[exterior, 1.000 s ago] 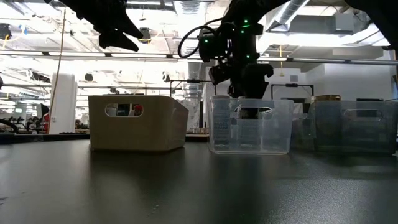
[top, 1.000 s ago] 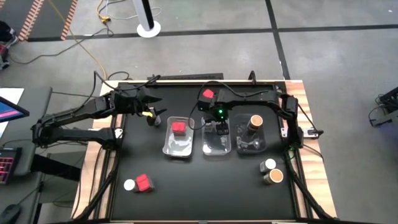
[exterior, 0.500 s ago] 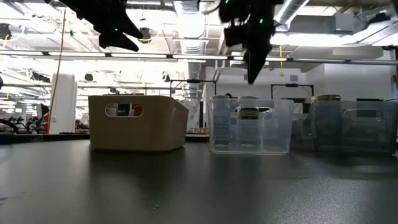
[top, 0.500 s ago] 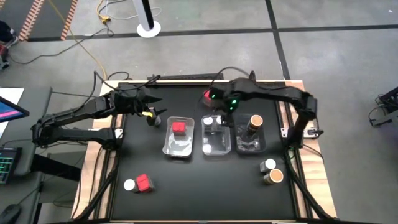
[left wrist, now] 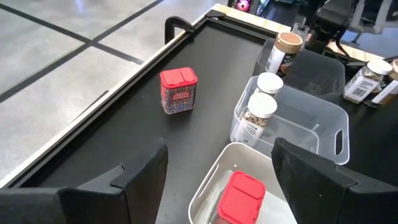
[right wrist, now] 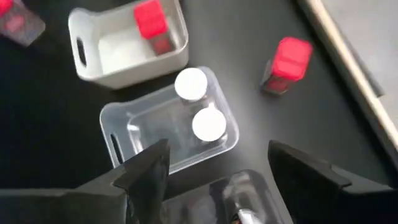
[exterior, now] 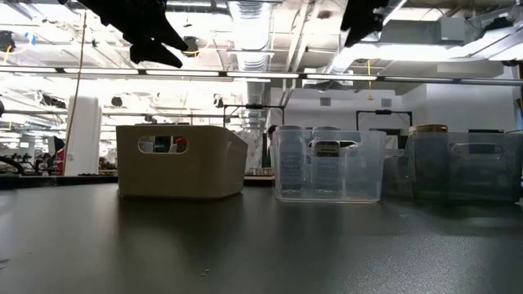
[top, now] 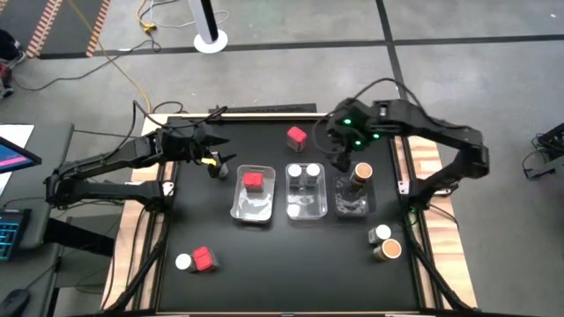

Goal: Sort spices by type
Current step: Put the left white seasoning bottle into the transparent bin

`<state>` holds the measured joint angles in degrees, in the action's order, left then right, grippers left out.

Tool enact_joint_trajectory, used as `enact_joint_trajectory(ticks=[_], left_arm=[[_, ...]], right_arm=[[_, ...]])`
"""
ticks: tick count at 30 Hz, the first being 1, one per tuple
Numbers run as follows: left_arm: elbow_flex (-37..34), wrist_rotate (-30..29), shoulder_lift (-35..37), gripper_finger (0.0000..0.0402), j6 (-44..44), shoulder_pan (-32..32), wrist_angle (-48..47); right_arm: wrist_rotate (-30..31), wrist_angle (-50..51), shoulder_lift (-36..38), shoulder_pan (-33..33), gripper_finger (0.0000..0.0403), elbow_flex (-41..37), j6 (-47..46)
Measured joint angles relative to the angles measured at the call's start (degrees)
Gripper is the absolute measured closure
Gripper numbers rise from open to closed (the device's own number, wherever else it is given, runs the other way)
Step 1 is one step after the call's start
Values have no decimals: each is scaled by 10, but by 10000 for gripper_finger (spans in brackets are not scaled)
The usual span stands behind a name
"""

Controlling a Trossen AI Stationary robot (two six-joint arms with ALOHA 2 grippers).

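Leftmost, the left arm's pincer point(top: 214, 158) waits above the far-left part of the black table point(top: 264, 273), its two dark fingers point(left wrist: 134, 177) spread with nothing between them. Near the table's front-left corner a white-lidded round jar point(top: 182, 261) stands upright, touching a red cube-like box point(top: 204, 258) just to its right. Further right, in the middle of the table, three plastic trays sit side by side in a row. The left one, a frosted white rectangular tray point(top: 253, 195), holds a second red cube-like spice box point(top: 254, 181) upright at its far end; its long axis runs near to far. Beside it the clear rectangular middle tray point(top: 307, 191) holds two white-lidded jars point(top: 305, 172) upright, side by side at the far end. Beyond this tray, toward the table's far edge, a lone red box with a red cap point(top: 297, 136) stands upright on the bare table. The right arm's pincer point(top: 341, 157) hangs over the far edge of the third clear tray point(top: 356, 195), its fingers point(right wrist: 146, 168) spread and empty. In that tray a tall dark jar with a tan lid point(top: 359, 173) stands upright. At the near right, outside the trays, a small white-lidded jar point(top: 382, 234) and a brown-lidded round jar point(top: 389, 250) stand close together.
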<state>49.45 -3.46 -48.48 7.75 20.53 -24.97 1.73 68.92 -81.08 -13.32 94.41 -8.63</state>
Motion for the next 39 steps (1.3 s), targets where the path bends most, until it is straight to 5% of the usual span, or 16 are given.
enact_joint_trajectory(ticks=[6, 18, 26, 39], left_arm=[[0, 0, 0, 127, 0, 0, 0], [0, 0, -4, 127, -12, -5, -2], [0, -30, -4, 143, -28, -53, -2], [0, -81, -4, 193, 36, -91, -2]], right_arm=[[141, -54, 83, 61, 105, -69, -55], [259, -315, 271, 141, 106, -363, -151], [269, -426, 326, 131, 106, -464, -143], [270, -425, 335, 116, 107, -471, -110]])
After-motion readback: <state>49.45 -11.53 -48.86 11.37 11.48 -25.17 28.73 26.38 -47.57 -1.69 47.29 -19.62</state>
